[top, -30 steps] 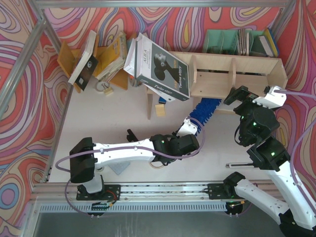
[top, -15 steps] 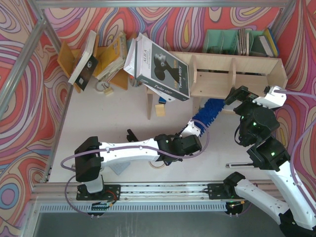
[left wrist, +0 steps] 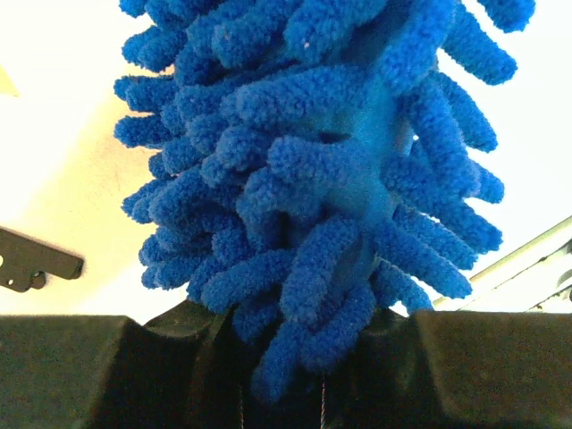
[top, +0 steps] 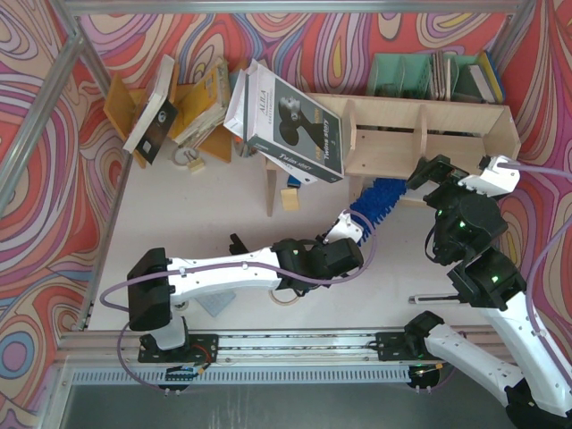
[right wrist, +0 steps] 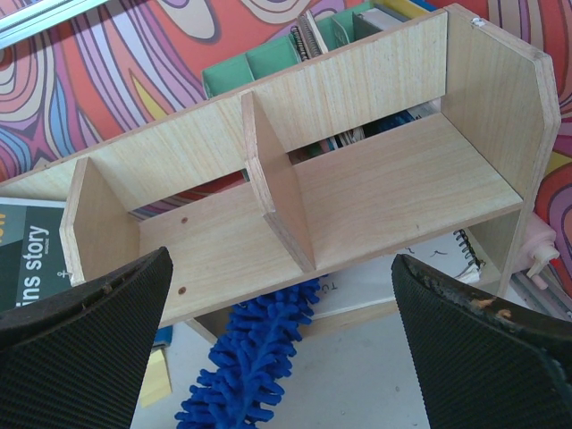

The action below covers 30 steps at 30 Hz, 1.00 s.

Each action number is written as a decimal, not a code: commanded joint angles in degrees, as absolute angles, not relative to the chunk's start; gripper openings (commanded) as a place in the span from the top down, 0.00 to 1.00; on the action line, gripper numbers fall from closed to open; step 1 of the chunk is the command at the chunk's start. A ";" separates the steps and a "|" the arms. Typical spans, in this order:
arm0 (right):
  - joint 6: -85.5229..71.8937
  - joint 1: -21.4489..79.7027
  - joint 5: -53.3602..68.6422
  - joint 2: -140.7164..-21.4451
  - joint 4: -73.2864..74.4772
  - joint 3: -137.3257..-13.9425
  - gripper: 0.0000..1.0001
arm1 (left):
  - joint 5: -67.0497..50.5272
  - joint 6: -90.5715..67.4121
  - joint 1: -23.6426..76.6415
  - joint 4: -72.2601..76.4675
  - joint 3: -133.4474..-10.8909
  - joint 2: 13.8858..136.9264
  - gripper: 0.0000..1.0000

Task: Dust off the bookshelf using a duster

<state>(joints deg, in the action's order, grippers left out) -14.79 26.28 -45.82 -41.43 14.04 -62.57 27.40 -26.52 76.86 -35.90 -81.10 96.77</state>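
Right wrist: clamped by the left gripper, the duster is angled beneath the bookshelf for dusting; the right gripper is spread wide.

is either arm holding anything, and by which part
The left claw is shut on the duster at the base of its fluffy head. The right claw is open and holds nothing.
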 commanded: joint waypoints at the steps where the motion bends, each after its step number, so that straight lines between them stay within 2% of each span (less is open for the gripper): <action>1: -13.94 26.37 -46.32 -41.21 13.97 -63.64 0.01 | 27.73 -27.26 76.63 -33.66 -80.07 97.97 1.00; 11: -14.56 26.31 -46.15 -41.18 14.12 -63.46 0.01 | 25.92 -29.69 76.15 -36.41 -78.74 99.73 1.00; 22: -14.51 26.39 -46.05 -41.16 14.10 -63.50 0.01 | 34.20 -36.90 76.20 -36.03 -78.72 94.56 1.00; 30: -14.52 26.36 -44.91 -41.08 13.78 -63.19 0.01 | 33.80 -37.28 76.37 -38.40 -88.85 100.79 1.00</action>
<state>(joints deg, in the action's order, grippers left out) -14.81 26.28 -45.34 -41.43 14.04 -62.57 29.45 -34.79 76.62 -39.42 -82.91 98.04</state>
